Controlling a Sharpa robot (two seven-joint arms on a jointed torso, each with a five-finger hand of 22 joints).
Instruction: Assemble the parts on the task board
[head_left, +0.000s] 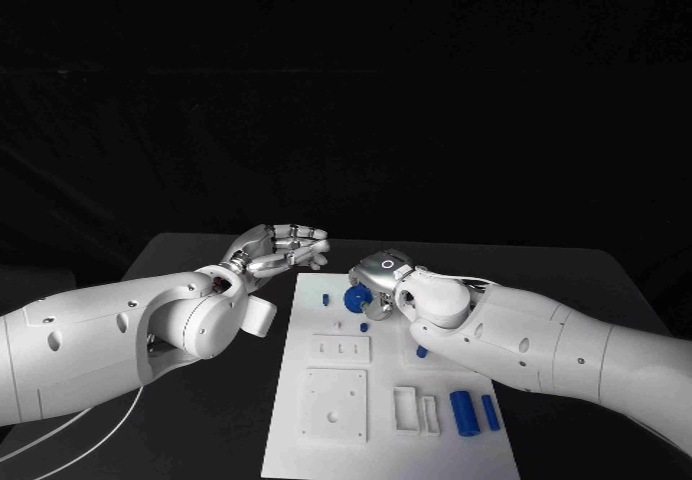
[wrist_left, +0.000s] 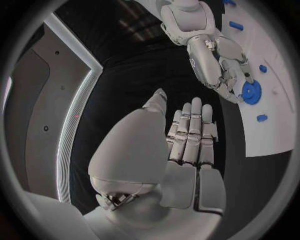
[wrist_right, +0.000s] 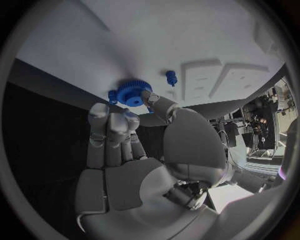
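Note:
The white task board (head_left: 335, 462) lies in the middle of the black table. My right hand (head_left: 381, 278) hovers over the board's far end and is opening to let go of a blue gear (head_left: 358, 298). In the right wrist view the gear (wrist_right: 132, 92) sits at the tips of my right hand (wrist_right: 125, 145), on the board (wrist_right: 156, 40). My left hand (head_left: 281, 248) floats off the board's far left corner, fingers stretched out, holding nothing. The left wrist view shows my left hand (wrist_left: 190, 135) empty, with the right hand (wrist_left: 219, 65) and gear (wrist_left: 251, 93) beyond it.
Small blue pegs (head_left: 326, 298) (head_left: 364, 326) (head_left: 421, 351) stand on the board's far half. Two blue cylinders (head_left: 463, 412) (head_left: 490, 411) lie at its near right, beside white slotted blocks (head_left: 415, 412). Recessed plates (head_left: 340, 349) (head_left: 335, 403) occupy the board's left side.

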